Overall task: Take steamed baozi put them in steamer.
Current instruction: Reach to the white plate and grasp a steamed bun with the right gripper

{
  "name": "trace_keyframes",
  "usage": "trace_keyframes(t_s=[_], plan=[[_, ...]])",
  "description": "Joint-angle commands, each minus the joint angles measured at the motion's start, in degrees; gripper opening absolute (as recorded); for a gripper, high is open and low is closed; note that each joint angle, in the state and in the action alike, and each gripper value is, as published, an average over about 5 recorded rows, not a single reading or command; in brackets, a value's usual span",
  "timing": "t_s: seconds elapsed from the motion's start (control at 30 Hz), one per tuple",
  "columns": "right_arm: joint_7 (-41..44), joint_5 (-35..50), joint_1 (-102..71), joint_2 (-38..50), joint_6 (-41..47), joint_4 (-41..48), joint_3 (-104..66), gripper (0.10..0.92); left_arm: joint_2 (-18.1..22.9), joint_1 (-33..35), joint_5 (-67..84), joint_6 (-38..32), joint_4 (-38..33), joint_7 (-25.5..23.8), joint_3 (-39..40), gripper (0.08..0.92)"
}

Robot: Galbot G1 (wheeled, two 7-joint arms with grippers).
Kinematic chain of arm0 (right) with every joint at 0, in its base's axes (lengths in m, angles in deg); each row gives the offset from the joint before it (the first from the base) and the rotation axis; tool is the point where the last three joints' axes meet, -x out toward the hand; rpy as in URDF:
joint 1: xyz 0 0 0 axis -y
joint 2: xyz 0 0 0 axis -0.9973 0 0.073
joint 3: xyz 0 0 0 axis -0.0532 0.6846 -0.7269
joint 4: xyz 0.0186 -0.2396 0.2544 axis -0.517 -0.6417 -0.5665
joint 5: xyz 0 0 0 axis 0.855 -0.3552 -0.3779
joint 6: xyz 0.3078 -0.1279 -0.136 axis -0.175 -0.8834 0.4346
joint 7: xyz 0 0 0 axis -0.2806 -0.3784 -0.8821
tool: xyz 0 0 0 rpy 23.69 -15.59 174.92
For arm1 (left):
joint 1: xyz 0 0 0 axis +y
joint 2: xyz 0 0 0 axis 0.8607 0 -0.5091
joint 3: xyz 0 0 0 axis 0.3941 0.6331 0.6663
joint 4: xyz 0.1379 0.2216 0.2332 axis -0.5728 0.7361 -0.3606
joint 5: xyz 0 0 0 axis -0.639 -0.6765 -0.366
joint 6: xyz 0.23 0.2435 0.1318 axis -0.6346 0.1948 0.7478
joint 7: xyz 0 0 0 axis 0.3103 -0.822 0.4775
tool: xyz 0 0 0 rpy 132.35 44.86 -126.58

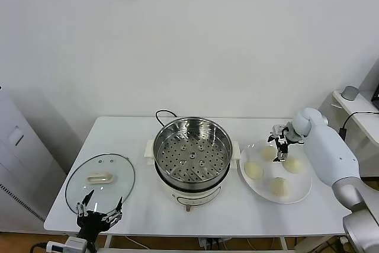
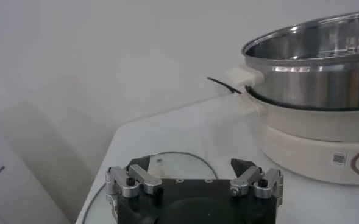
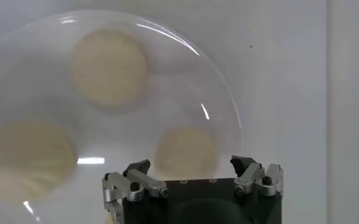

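Several cream-white baozi lie on a flat white plate (image 1: pixel 302 192) to the right of the steamer (image 1: pixel 192 155), a shiny steel pot with a bare perforated tray on a white base. I see buns at the left (image 1: pixel 253 170), right (image 1: pixel 294 165) and front (image 1: pixel 279 186), and a far one (image 1: pixel 267 153) partly behind my right gripper (image 1: pixel 280 153). That gripper is open and hovers just above the plate's far side. In the right wrist view it (image 3: pixel 191 169) is open and empty, with one bun (image 3: pixel 185 151) lined up between its fingers. My left gripper (image 1: pixel 99 204) is open and idle at the table's front left.
A round glass lid (image 1: pixel 100 177) with a white handle lies on the table left of the steamer, just beyond the left gripper; it also shows in the left wrist view (image 2: pixel 179 163). A black cord (image 1: pixel 161 114) runs behind the steamer. A grey cabinet stands at far left.
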Motion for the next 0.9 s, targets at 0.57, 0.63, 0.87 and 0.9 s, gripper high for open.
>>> trace_keyframes(t_s=[0.57, 0.63, 0.87, 0.9], plan=[[-3.27, -3.13, -0.55, -1.23, -0.22, 2.19, -1.68, 0.821, 0.15, 0.23, -0.27, -0.13, 0.47, 0.03, 0.23, 0.823], [-3.12, -3.04, -0.57, -1.13, -0.26, 2.12, -1.68, 0.801, 0.11, 0.12, -0.27, -0.11, 0.51, 0.02, 0.22, 0.823], [-1.66, -2.06, -0.71, -0.94, -0.18, 1.42, -1.71, 0.626, 0.10, -0.15, -0.27, -0.09, 0.76, 0.00, 0.36, 0.823], [-1.45, -1.85, -0.66, -0.84, -0.10, 1.26, -1.67, 0.599, 0.09, -0.14, -0.27, -0.09, 0.75, 0.00, 0.37, 0.823]])
